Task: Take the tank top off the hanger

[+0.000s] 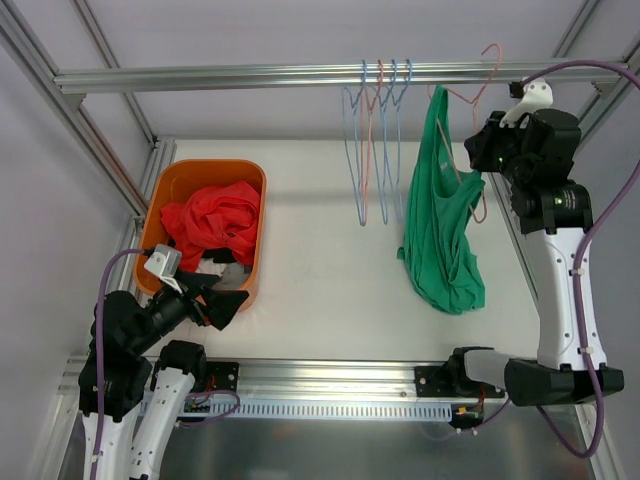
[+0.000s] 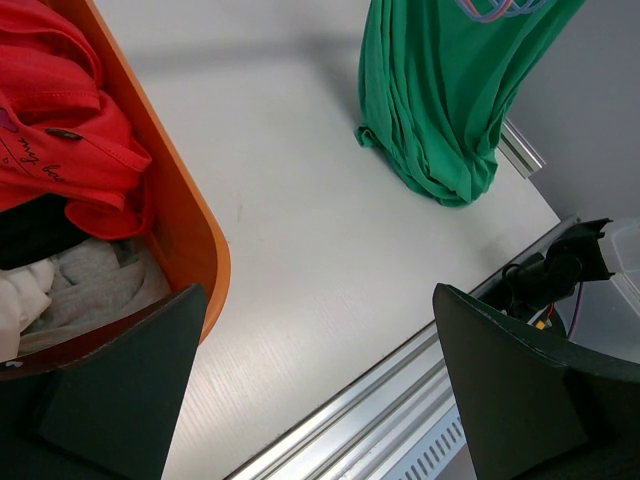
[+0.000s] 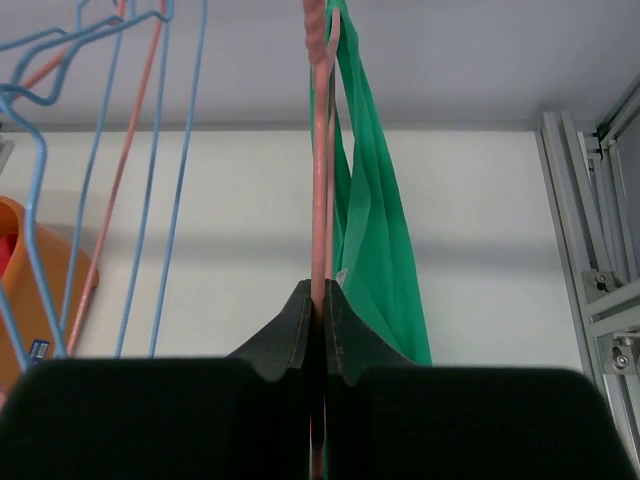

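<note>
Right gripper (image 3: 320, 318) clamps its fingers tight on the pink hanger (image 3: 318, 180) just below the rail (image 1: 300, 75) — the green tank top (image 1: 440, 230) hangs from that hanger under the rail's right end — while the left gripper (image 2: 315, 300), fingers spread, sits well away from the rail.

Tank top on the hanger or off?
On: green tank top hangs from the pink hanger, which the right gripper pinches.

Open table (image 1: 320, 270) between bin (image 1: 262, 228) and tank top (image 1: 440, 230), spare hangers (image 1: 372, 150) just beside
</note>
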